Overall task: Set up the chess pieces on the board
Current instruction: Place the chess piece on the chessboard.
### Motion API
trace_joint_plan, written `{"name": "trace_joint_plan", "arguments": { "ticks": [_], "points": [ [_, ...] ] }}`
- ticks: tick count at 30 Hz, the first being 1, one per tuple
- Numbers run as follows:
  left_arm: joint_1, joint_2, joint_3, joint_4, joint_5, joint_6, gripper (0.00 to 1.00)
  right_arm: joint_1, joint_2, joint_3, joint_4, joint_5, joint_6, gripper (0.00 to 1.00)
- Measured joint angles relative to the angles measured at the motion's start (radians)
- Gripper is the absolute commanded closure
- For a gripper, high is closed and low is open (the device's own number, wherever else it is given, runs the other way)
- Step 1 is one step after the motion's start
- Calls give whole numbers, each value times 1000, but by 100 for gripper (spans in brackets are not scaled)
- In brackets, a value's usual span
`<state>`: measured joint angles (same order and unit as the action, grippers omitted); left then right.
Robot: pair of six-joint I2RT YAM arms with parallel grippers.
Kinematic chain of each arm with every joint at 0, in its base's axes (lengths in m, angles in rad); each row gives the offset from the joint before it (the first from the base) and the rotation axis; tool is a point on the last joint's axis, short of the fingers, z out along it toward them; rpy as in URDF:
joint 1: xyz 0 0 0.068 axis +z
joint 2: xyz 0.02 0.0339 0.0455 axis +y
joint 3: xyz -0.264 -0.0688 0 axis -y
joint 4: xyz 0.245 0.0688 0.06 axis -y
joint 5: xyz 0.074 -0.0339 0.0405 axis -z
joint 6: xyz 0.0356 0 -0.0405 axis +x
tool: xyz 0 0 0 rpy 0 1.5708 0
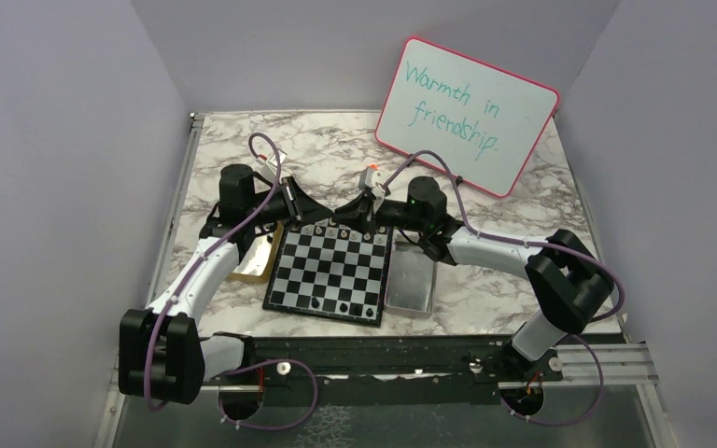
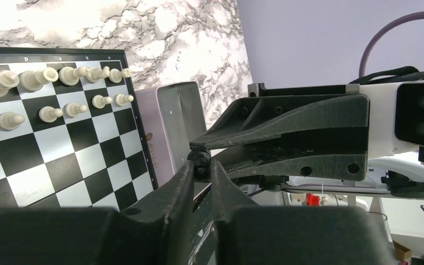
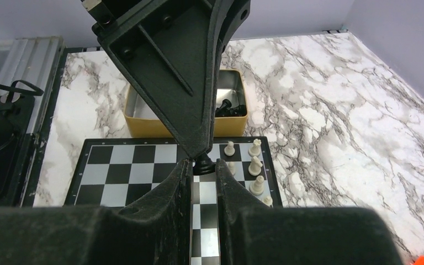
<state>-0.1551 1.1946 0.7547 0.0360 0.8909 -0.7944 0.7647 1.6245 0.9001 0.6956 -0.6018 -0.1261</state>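
Observation:
Above the far edge of the board [image 1: 329, 276], both grippers meet on one black chess piece [image 2: 201, 159]. My left gripper [image 2: 201, 165] is closing on it with its fingertips. My right gripper [image 3: 203, 165] is shut on the same black piece [image 3: 203, 163] near its base, and the left fingers [image 3: 182, 83] reach in sideways to its other end. Several white pieces [image 2: 49, 77] stand in two rows at one end of the board [image 2: 61, 160]. They also show in the right wrist view as white pieces [image 3: 254, 165]. More black pieces [image 3: 229, 107] lie in the gold tray [image 3: 143, 124].
The gold tray [image 1: 257, 259] sits left of the board and a silver metal tray [image 1: 411, 280] right of it. A pink-rimmed whiteboard [image 1: 467, 112] leans at the back right. An orange-capped marker [image 1: 370, 175] is behind the grippers. Purple walls close in on three sides.

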Motion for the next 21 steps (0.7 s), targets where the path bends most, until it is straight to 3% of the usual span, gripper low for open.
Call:
{"name": "trace_joint_plan", "arguments": {
  "ticks": [2,5,6,7,8,16,21],
  "points": [
    [-2,1,0,1,0,-2,92,0,0,-2,2,-1,0,83],
    [-2,2,-3,0,0,-1,94,0,-2,-8,7,-1,0,68],
    [-3,2,-3,-3,-1,4,95,0,-4,-11,7,-1,3,56],
    [-5,2,-3,-9,-2,12,95,0,-8,-15,7,-1,5,24],
    [-10,2,-2,-25,-10,29,95,0,-13,-21,6,-1,11,3],
    [-113,-13,69,-257,-224,200,97,0,-172,-170,-20,17,36,0],
    [-257,-51,81,-355,-430,257,97,0,-352,-253,-134,102,124,0]
  ]
}}
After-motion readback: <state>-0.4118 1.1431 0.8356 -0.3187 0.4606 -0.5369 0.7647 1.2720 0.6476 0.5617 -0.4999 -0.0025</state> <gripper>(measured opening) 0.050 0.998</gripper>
